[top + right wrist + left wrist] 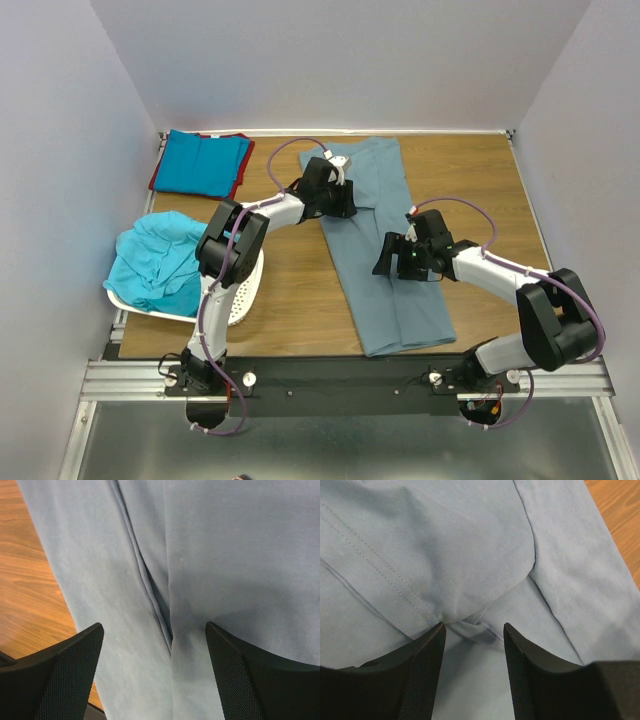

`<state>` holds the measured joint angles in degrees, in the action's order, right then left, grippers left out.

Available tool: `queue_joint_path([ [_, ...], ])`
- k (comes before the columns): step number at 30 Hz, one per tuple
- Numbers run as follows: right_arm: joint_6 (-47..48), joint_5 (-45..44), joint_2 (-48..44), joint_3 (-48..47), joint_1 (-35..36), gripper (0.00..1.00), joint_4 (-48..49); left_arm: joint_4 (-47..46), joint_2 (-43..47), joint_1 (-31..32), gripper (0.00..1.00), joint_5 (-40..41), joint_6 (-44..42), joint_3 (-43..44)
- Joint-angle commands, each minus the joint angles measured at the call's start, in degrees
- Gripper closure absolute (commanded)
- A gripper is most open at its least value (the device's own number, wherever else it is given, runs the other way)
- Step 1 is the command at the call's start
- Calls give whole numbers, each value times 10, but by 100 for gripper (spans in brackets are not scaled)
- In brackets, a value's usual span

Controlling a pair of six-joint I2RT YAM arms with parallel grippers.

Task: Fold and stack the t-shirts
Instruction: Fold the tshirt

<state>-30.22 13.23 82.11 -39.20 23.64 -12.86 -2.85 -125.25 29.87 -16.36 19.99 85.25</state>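
**Item:** grey-blue t-shirt [388, 280]. Laid flat on the table [300, 300], folded lengthwise into a long strip running from the far edge toward the arm bases. Sides turned in, with a soft ridge down the middle.

**Left tool** [474, 627]: partly spread, low over the far portion of the strip, tips either side of a small pucker of cloth. Nothing clamped.

**Right tool** [155, 630]: spread wide over the middle portion, straddling the lengthwise ridge. Nothing held.

**Other stock:** blue t-shirt [200, 163], folded at the far left corner atop a red t-shirt [238, 183], red edge alone showing. Turquoise t-shirt [155, 262], heaped loose in the white basket [245, 300] at the left.

**Step in hand, as judged:** crosswise fold of the strip, down to stack size.

**Handling notes:**
- Pinch through all layers at once, never the top ply alone.
- Take hold at matching points across the width, for a square fold line.
- Lift just clear of the table, carry one end over the other, align edges before release.
- Avoid dragging, to keep the tucked sides in.
- Likely fault: a hard crease from pinching the pucker off-centre.
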Motion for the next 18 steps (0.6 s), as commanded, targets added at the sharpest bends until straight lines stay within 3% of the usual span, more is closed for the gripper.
queue_joint_path([
  [1,-24,22,9,32,18,11,-25,17,-30,-11,41,-3,-17,25],
  [18,-55,31,70,-10,61,10,27,73,-80,-35,42,2,-50,119],
])
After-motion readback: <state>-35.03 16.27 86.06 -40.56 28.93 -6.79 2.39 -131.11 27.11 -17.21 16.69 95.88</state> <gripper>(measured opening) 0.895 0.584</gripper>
